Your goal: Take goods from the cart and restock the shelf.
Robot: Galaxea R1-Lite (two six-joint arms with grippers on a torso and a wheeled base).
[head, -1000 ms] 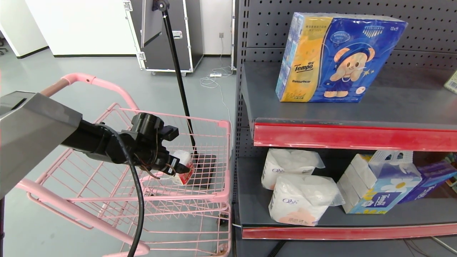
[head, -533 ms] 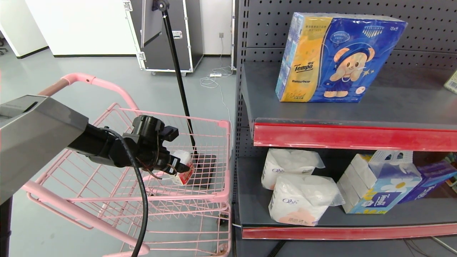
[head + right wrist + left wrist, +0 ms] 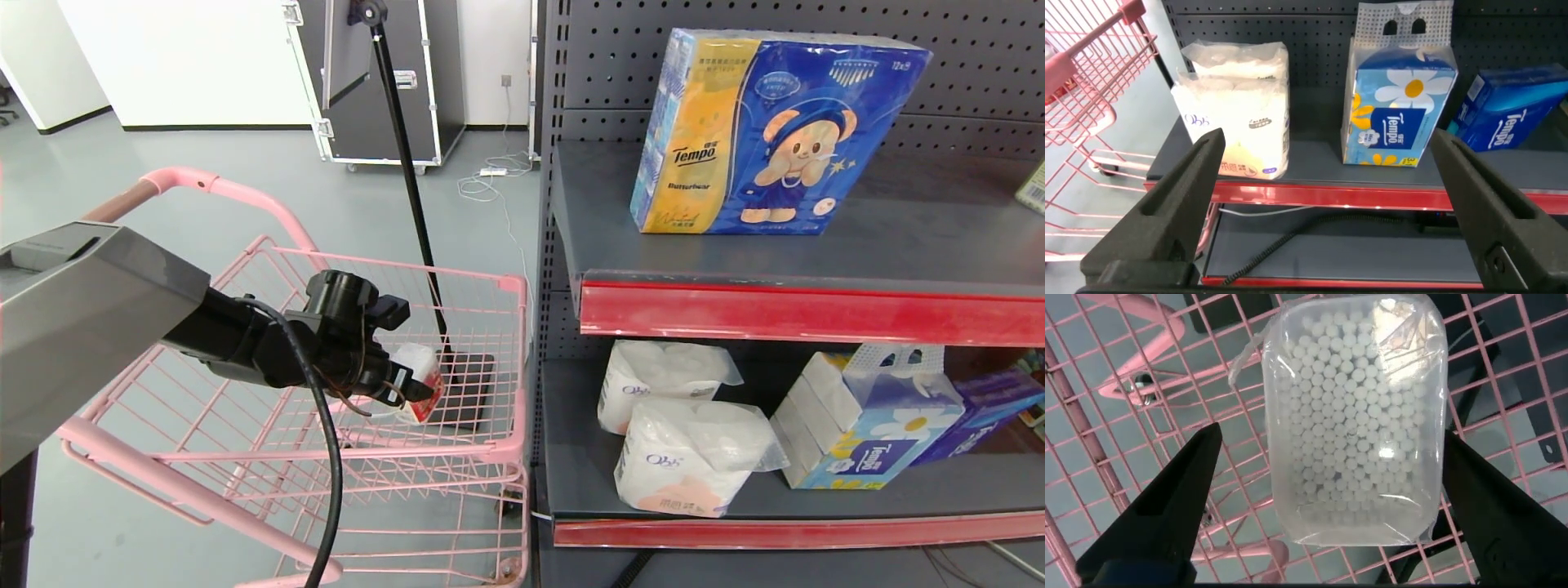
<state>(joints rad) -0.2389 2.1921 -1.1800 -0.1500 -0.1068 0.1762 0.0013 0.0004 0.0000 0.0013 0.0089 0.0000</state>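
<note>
Your left gripper point(image 3: 415, 390) is down inside the cart point(image 3: 506, 445), and its jaws stand wide open with nothing gripped. In the left wrist view, that gripper point(image 3: 1331, 514) hangs right over the box point(image 3: 1355, 425), a clear film-wrapped tub packed with white swab heads, with one finger point(image 3: 1167, 514) on each side of it. One finger stands clear of the box. The other comes very close to its edge, and you cannot tell whether it touches.

The box point(image 3: 422, 377) lies on the cart's wire floor point(image 3: 1094, 416), near the corner of the basket closest to the shelf point(image 3: 808, 314). Through the wires you can see the dark foot of a stand point(image 3: 408, 188) on the ground under that corner.

Your right gripper point(image 3: 1327, 204) is wide open too and holds nothing. It faces the shelf's lower board point(image 3: 1323, 159), apart from the goods there.

On that board, two roll packs point(image 3: 686, 465) sit near the left end, one behind the other. A flower pack point(image 3: 865, 433) stands just to their right, and a blue pack point(image 3: 988, 412) lies beside it toward the right end. On the upper board, a big pack point(image 3: 775, 131) stands on edge near the left end.
</note>
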